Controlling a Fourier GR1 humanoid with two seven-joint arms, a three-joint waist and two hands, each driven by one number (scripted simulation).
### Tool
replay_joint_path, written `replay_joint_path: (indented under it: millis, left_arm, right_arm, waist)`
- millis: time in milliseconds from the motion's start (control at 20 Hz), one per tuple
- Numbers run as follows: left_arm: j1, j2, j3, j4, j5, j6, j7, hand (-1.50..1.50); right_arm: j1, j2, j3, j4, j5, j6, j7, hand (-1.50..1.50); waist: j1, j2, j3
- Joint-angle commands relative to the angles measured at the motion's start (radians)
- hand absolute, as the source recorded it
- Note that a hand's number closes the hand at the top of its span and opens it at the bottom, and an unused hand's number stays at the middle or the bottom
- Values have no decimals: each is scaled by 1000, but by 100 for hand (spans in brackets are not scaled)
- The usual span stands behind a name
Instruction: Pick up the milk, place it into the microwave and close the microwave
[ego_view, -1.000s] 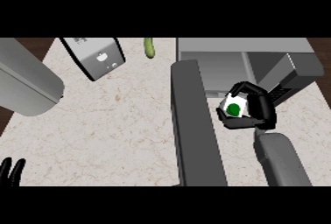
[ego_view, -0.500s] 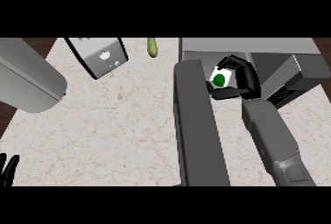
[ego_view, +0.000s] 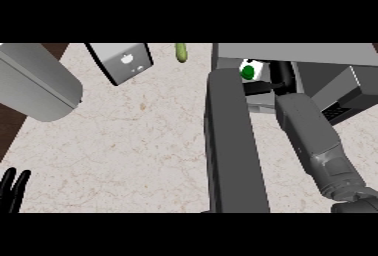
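right robot hand (ego_view: 275, 80) curled round milk (ego_view: 249, 71) inside microwave (ego_view: 310, 55), door (ego_view: 232, 145) open.

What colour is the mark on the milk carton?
Green, on the white milk carton, seen in the head view.

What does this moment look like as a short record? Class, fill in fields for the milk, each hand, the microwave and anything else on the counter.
milk: white carton with a green mark, at the microwave's opening
right hand: reaching into the microwave, curled round the milk
left hand: resting open at the lower left edge, fingers up
microwave: top right, its door open
other items: green vegetable by the counter's far edge
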Motion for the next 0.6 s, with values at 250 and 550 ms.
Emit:
replay_joint_path:
  millis: [250,550]
  left_arm:
    - [-32,5,-36,1,-18,-23,3,-150]
    - [-61,4,-46,-3,-36,-9,16,-150]
  right_arm:
    - [-125,-50,-7,134,51,-126,12,150]
    - [-155,-72,-51,169,31,-254,47,150]
  waist:
    - [53,22,1]
    - [74,37,2]
